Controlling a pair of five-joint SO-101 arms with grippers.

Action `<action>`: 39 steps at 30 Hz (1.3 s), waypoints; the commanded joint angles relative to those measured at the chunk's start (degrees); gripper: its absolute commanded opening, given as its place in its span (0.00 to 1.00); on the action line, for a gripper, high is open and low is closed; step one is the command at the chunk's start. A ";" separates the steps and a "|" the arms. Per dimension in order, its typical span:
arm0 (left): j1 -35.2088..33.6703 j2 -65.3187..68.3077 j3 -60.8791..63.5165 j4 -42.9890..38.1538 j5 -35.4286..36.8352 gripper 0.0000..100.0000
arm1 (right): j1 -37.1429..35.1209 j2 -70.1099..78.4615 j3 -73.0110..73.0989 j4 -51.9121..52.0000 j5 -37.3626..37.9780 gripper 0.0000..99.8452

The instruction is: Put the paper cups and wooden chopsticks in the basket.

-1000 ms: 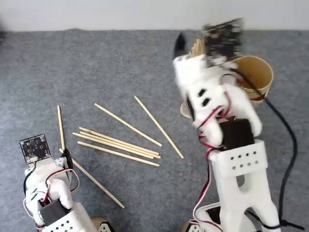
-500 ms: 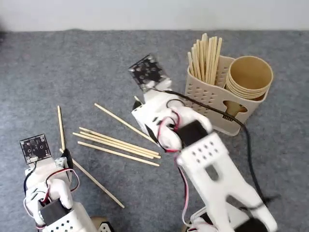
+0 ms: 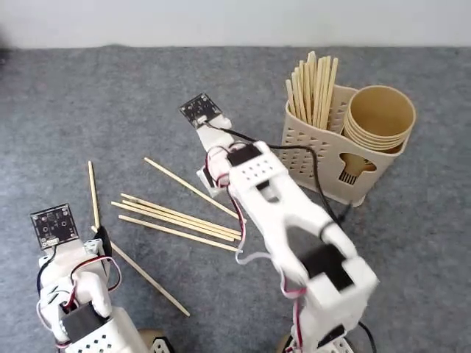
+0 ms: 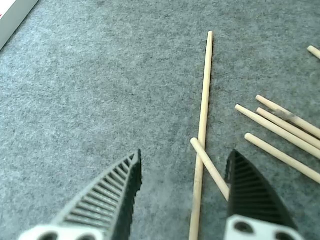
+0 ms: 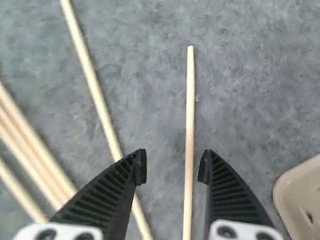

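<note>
**Both claws released over loose chopsticks**

The right claw (image 5: 173, 162), its ribbed black jaws apart, straddles one thin round wooden chopstick (image 5: 189, 115) on the fuzzy grey carpet (image 5: 250, 75). The left claw (image 4: 185, 160) gapes over two touching sticks (image 4: 202, 125). In the high view's upper right, a slotted beige basket (image 3: 313, 158) holds stacked paper cups (image 3: 383, 110). There the white arm (image 3: 280, 206) covers the right claw.

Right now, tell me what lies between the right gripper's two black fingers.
One thin, pale wooden chopstick lies flat on the grey carpet inside the open right gripper, not clamped; the right wrist view shows it.
</note>
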 commanded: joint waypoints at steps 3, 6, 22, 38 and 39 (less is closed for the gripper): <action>-0.09 -0.88 -0.66 -0.44 0.18 0.26 | 2.15 11.21 -14.77 0.92 -0.26 0.18; -0.09 -0.88 -0.66 -0.44 0.18 0.26 | 2.07 16.84 -22.15 5.85 -0.26 0.18; 0.00 -0.88 -0.66 -0.44 0.18 0.26 | 2.59 36.62 -56.18 31.08 -0.18 0.01; 0.00 -0.88 -0.66 -0.44 0.18 0.26 | 3.56 21.93 -83.87 52.26 -0.18 0.01; 0.00 -0.88 -0.66 -0.44 0.18 0.26 | 3.56 19.91 -83.87 52.26 -0.18 0.01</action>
